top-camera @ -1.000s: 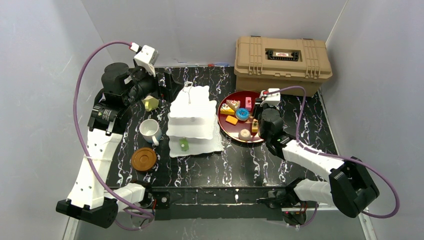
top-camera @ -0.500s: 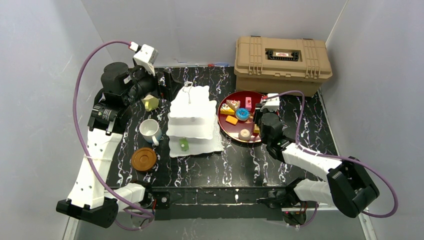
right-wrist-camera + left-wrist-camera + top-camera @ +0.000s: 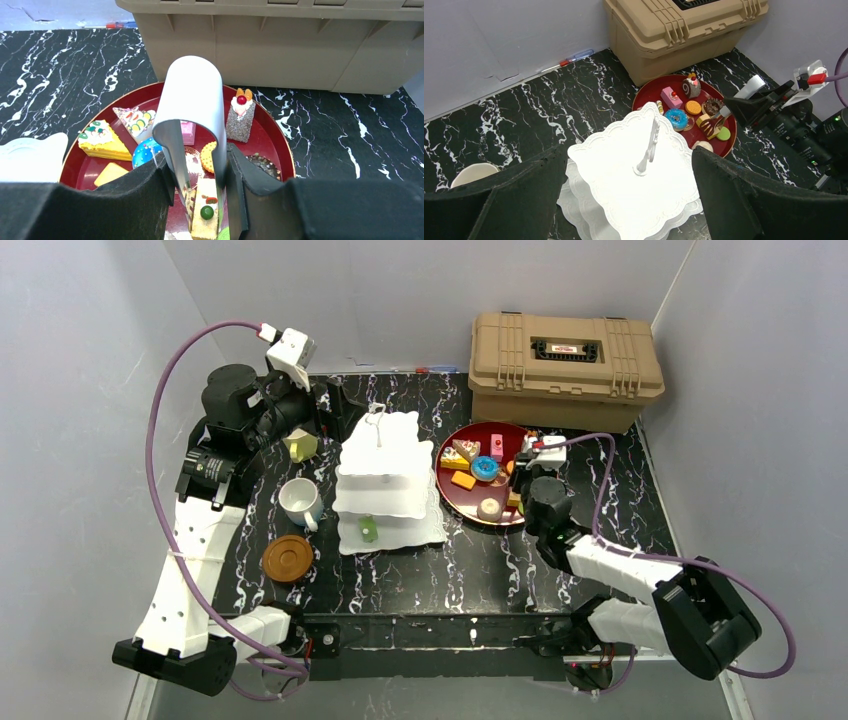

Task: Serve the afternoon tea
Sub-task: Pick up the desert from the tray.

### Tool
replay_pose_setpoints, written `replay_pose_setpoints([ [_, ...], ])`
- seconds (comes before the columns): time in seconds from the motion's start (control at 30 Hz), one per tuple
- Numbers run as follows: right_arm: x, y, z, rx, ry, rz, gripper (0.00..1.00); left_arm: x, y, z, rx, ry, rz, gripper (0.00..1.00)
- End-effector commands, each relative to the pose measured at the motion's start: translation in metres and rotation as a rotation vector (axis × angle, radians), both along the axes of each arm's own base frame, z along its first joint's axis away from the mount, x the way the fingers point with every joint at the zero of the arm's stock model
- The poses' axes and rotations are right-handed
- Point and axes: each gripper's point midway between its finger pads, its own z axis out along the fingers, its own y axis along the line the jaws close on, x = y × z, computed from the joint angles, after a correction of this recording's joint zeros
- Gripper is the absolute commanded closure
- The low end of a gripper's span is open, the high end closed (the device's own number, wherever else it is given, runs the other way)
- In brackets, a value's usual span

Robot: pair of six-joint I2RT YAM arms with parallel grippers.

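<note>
Between the clenched right fingers (image 3: 100, 210), tongs (image 3: 192, 95) straddled a yellow slice (image 3: 202, 222), probably to lift it; left fingers (image 3: 499, 200) gaped above the cake stand (image 3: 624, 195).

Pale grey walls (image 3: 420, 300) enclose a black, white-veined marble tabletop (image 3: 480, 560).
</note>
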Motion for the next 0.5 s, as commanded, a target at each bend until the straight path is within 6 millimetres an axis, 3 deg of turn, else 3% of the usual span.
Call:
replay_pose_setpoints([
  [0.0, -0.008, -0.009, -0.012, 0.020, -0.001, -0.019, 0.93, -0.003, -0.001, 0.005, -0.010, -0.012, -0.013, 0.08],
  [0.17, -0.010, -0.010, -0.011, 0.009, -0.011, -0.014, 0.77, -0.003, 0.000, 0.006, -0.011, -0.013, -0.013, 0.08],
  [0.47, -0.010, -0.010, -0.022, -0.003, 0.018, -0.010, 0.79, -0.003, -0.001, 0.007, -0.012, -0.016, -0.015, 0.08],
])
